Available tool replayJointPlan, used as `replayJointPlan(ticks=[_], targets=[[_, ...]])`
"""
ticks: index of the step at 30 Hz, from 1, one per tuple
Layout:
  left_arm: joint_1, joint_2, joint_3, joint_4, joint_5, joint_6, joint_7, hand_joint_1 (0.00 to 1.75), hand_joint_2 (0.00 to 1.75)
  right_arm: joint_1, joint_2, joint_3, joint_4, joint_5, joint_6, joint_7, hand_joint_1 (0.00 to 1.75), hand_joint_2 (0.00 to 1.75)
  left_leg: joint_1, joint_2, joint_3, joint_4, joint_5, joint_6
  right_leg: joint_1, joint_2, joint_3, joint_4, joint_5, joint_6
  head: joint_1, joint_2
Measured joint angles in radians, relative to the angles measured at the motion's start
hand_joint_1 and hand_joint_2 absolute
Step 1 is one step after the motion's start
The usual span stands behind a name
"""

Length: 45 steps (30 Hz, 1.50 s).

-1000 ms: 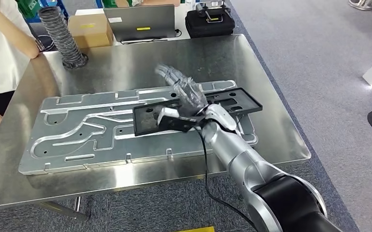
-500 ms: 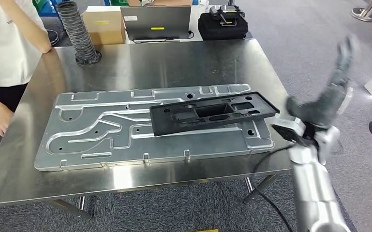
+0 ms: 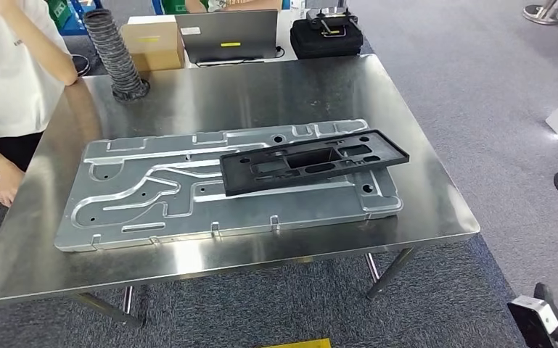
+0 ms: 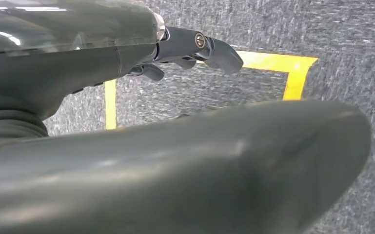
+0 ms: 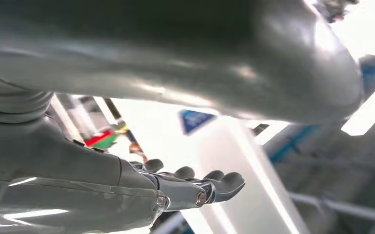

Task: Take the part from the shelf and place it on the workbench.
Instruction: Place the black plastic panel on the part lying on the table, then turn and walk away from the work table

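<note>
Left hand (image 4: 127,58) empty — thick grey thumb (image 4: 185,165) across the foreground, darker fingers (image 4: 209,48) extended and apart. Behind it, grey carpeted floor (image 4: 351,53) with yellow tape lines (image 4: 273,61) forming a rectangle outline.

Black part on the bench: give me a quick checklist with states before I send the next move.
1. Black part resting on the metal plate: ok.
2. Part free of either hand: ok.
3. Right hand holding nothing: ok.
4. Left hand holding nothing: ok.
5. Part seated in its intended spot on the plate: cannot tell.
6. Person away from the workbench: not ok, standing at its edge.
</note>
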State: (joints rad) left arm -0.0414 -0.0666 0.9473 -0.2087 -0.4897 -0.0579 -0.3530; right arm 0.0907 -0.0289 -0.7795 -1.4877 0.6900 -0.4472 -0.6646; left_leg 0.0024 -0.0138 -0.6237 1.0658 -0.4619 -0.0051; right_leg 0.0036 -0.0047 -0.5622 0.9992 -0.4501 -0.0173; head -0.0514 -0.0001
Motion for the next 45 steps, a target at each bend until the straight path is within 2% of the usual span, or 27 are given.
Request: replayJointPlan(ticks=[3, 5, 6, 9, 11, 13, 14, 16, 18, 19, 20, 21, 23, 25, 26, 28, 30, 31, 33, 34, 35, 37, 39, 41, 42, 44, 45], targets=[[-0.001, -0.001, 0.0, 0.0, -0.004, 0.0, 0.0, 0.0, 0.0, 0.003, 0.036, -0.034, 0.047, 0.025, -0.006, 0.0, 0.0, 0.0, 0.002, 0.003, -0.047, 0.165, -0.138, -0.009, -0.003, -0.002, -0.038, -0.003, 0.031, -0.006, 0.0, 0.0], [-0.001, -0.001, 0.0, 0.0, -0.006, 0.0, 0.001, 0.0, 0.0, 0.002, 0.053, -0.054, 0.071, 0.039, -0.004, 0.0, 0.0, 0.0, 0.002, 0.003, -0.034, 0.217, -0.175, -0.012, -0.003, -0.003, -0.066, -0.002, 0.052, -0.005, 0.0, 0.0], [-0.001, -0.001, 0.0, 0.0, -0.008, 0.0, 0.001, 0.0, 0.0, 0.001, 0.059, -0.064, 0.08, 0.047, -0.001, 0.0, 0.0, 0.0, 0.001, 0.004, 0.003, 0.185, -0.165, -0.011, -0.003, -0.003, -0.079, 0.0, 0.062, -0.004, 0.0, 0.0], [-0.006, -0.001, 0.0, -0.001, -0.013, 0.001, 0.005, 0.0, 0.0, -0.006, 0.072, -0.097, 0.113, 0.087, 0.014, 0.0, 0.0, 0.0, -0.003, 0.004, 0.161, -0.035, -0.111, 0.002, -0.002, -0.003, -0.106, 0.005, 0.092, 0.006, 0.0, 0.0], [-0.01, -0.002, 0.001, -0.001, -0.017, 0.003, 0.009, 0.0, 0.0, -0.016, 0.076, -0.121, 0.151, 0.121, 0.027, 0.0, 0.0, 0.0, -0.008, 0.005, 0.193, -0.093, -0.095, 0.015, -0.001, -0.004, -0.11, 0.004, 0.109, 0.017, 0.0, 0.0], [-0.011, -0.005, 0.002, -0.001, -0.026, 0.005, 0.015, 0.0, 0.0, -0.031, 0.077, -0.147, 0.224, 0.161, 0.034, 0.0, 0.0, 0.0, -0.01, 0.006, 0.185, -0.091, -0.074, 0.027, -0.003, -0.003, -0.109, -0.005, 0.127, 0.029, 0.0, 0.0], [-0.011, -0.006, 0.003, -0.001, -0.031, 0.006, 0.017, 0.0, 0.0, -0.037, 0.076, -0.162, 0.274, 0.181, 0.031, 0.0, 0.0, 0.0, -0.008, 0.008, 0.178, -0.093, -0.06, 0.032, -0.006, -0.001, -0.113, -0.002, 0.118, 0.035, 0.0, 0.0], [-0.013, -0.009, 0.004, -0.001, -0.04, 0.007, 0.018, 0.0, 0.0, -0.05, 0.068, -0.19, 0.387, 0.211, 0.009, 0.0, 0.0, 0.0, -0.003, 0.012, 0.155, -0.097, -0.032, 0.042, -0.011, 0.002, -0.132, 0.056, 0.041, 0.047, 0.0, 0.0], [-0.012, -0.009, 0.008, -0.001, -0.045, 0.007, 0.018, 0.0, 0.0, -0.064, 0.055, -0.21, 0.496, 0.223, -0.017, 0.0, 0.0, 0.0, -0.003, 0.013, 0.126, -0.095, -0.01, 0.046, -0.016, 0.003, -0.16, 0.184, -0.071, 0.059, 0.0, 0.0], [-0.011, -0.009, 0.009, -0.001, -0.046, 0.007, 0.018, 0.0, 0.0, -0.069, 0.05, -0.216, 0.543, 0.226, -0.027, 0.0, 0.0, 0.0, -0.003, 0.014, 0.109, -0.093, 0.002, 0.044, -0.019, 0.003, -0.166, 0.246, -0.099, 0.064, 0.0, 0.0], [-0.01, -0.01, 0.01, -0.001, -0.047, 0.007, 0.018, 0.0, 0.0, -0.072, 0.047, -0.221, 0.581, 0.228, -0.032, 0.0, 0.0, 0.0, -0.003, 0.014, 0.093, -0.09, 0.013, 0.042, -0.022, 0.003, -0.16, 0.284, -0.104, 0.067, 0.0, 0.0], [-0.01, -0.01, 0.012, -0.001, -0.047, 0.007, 0.018, 0.0, 0.0, -0.076, 0.044, -0.225, 0.613, 0.231, -0.034, 0.001, 0.0, 0.0, -0.003, 0.014, 0.074, -0.085, 0.023, 0.039, -0.025, 0.003, -0.138, 0.289, -0.089, 0.07, 0.0, 0.0], [-0.011, -0.01, 0.014, -0.001, -0.051, 0.007, 0.018, 0.0, 0.0, -0.086, 0.034, -0.233, 0.673, 0.25, -0.032, 0.013, 0.0, 0.0, -0.001, 0.014, 0.042, -0.073, 0.041, 0.031, -0.029, 0.003, -0.038, 0.189, -0.051, 0.07, 0.0, 0.0], [-0.012, -0.011, 0.017, -0.001, -0.058, 0.007, 0.018, 0.0, 0.0, -0.102, 0.018, -0.244, 0.758, 0.289, -0.035, 0.046, 0.0, 0.0, -0.001, 0.014, 0.022, -0.064, 0.055, 0.019, -0.026, 0.006, 0.068, 0.043, -0.063, 0.06, 0.0, 0.0], [-0.013, -0.011, 0.018, -0.001, -0.062, 0.006, 0.018, 0.0, 0.0, -0.108, 0.011, -0.25, 0.808, 0.311, -0.04, 0.068, 0.0, 0.0, 0.0, 0.014, 0.018, -0.063, 0.063, 0.012, -0.021, 0.007, 0.097, -0.002, -0.075, 0.054, 0.0, 0.0], [-0.011, -0.011, 0.018, -0.001, -0.073, 0.006, 0.018, 0.0, 0.0, -0.115, 0.003, -0.262, 0.908, 0.353, -0.046, 0.124, 0.0, 0.0, 0.003, 0.013, 0.015, -0.067, 0.078, -0.002, -0.015, 0.008, 0.099, -0.021, -0.071, 0.037, 0.0, 0.0], [-0.006, -0.011, 0.019, -0.001, -0.089, 0.004, 0.018, 0.0, 0.0, -0.122, 0.001, -0.267, 0.996, 0.397, -0.022, 0.203, 0.0, 0.0, 0.007, 0.011, 0.0, -0.048, 0.05, -0.012, -0.014, 0.003, 0.08, -0.025, -0.05, 0.018, 0.0, 0.0], [-0.003, -0.011, 0.018, -0.001, -0.099, 0.002, 0.018, 0.0, 0.0, -0.125, 0.001, -0.267, 1.032, 0.415, 0.0, 0.247, 0.0, 0.0, 0.008, 0.011, -0.014, -0.014, 0.008, -0.016, -0.014, 0.001, 0.066, -0.027, -0.037, 0.009, 0.0, 0.0], [-0.001, -0.011, 0.016, -0.001, -0.12, -0.004, 0.019, 0.0, 0.0, -0.127, 0.004, -0.268, 1.092, 0.433, 0.055, 0.337, 0.0, 0.0, 0.009, 0.011, -0.047, 0.107, -0.102, -0.018, -0.01, -0.001, 0.035, -0.027, -0.013, 0.0, 0.0, 0.0], [-0.001, -0.01, 0.015, -0.001, -0.13, -0.009, 0.019, 0.0, 0.0, -0.128, 0.006, -0.269, 1.117, 0.436, 0.083, 0.383, 0.0, 0.0, 0.008, 0.011, -0.056, 0.171, -0.137, -0.018, -0.007, -0.001, 0.018, -0.026, 0.0, -0.002, 0.0, 0.0], [-0.001, -0.009, 0.013, -0.001, -0.137, -0.015, 0.019, 0.0, 0.0, -0.129, 0.009, -0.27, 1.139, 0.436, 0.113, 0.431, 0.0, 0.0, 0.008, 0.011, -0.054, 0.215, -0.144, -0.017, -0.004, -0.002, 0.0, -0.024, 0.012, -0.003, 0.0, 0.0], [-0.002, -0.006, 0.01, -0.001, -0.147, -0.025, 0.02, 0.0, 0.0, -0.131, 0.016, -0.274, 1.174, 0.429, 0.166, 0.512, 0.0, 0.0, 0.006, 0.011, -0.001, 0.206, -0.095, -0.012, 0.001, -0.003, -0.034, -0.018, 0.035, -0.003, 0.0, 0.0], [-0.005, -0.003, 0.007, -0.001, -0.152, -0.031, 0.021, 0.0, 0.0, -0.135, 0.029, -0.287, 1.199, 0.412, 0.212, 0.569, 0.0, 0.0, -0.001, 0.012, 0.114, 0.071, -0.061, 0.001, 0.005, -0.003, -0.062, -0.007, 0.054, 0.0, 0.0, 0.0], [-0.011, -0.001, 0.004, -0.002, -0.155, -0.033, 0.021, 0.0, 0.0, -0.139, 0.042, -0.301, 1.217, 0.398, 0.241, 0.603, 0.0, 0.0, -0.009, 0.013, 0.208, -0.07, -0.082, 0.012, 0.007, -0.004, -0.076, -0.001, 0.072, 0.007, 0.0, 0.0], [-0.013, 0.0, 0.003, -0.002, -0.157, -0.034, 0.022, 0.0, 0.0, -0.141, 0.047, -0.306, 1.223, 0.396, 0.251, 0.614, 0.0, 0.0, -0.011, 0.013, 0.225, -0.106, -0.093, 0.018, 0.005, -0.005, -0.078, -0.001, 0.082, 0.012, 0.0, 0.0], [-0.012, -0.002, -0.001, -0.001, -0.163, -0.036, 0.026, 0.0, 0.0, -0.143, 0.055, -0.312, 1.235, 0.406, 0.283, 0.647, 0.0, 0.0, -0.012, 0.016, 0.219, -0.118, -0.078, 0.028, 0.002, -0.004, -0.081, -0.005, 0.096, 0.024, 0.0, 0.0], [-0.012, -0.003, -0.003, -0.001, -0.167, -0.037, 0.029, 0.0, 0.0, -0.143, 0.059, -0.312, 1.24, 0.414, 0.304, 0.667, 0.0, 0.0, -0.01, 0.018, 0.21, -0.12, -0.065, 0.035, 0.0, -0.002, -0.085, 0.003, 0.081, 0.03, -0.001, 0.0]])
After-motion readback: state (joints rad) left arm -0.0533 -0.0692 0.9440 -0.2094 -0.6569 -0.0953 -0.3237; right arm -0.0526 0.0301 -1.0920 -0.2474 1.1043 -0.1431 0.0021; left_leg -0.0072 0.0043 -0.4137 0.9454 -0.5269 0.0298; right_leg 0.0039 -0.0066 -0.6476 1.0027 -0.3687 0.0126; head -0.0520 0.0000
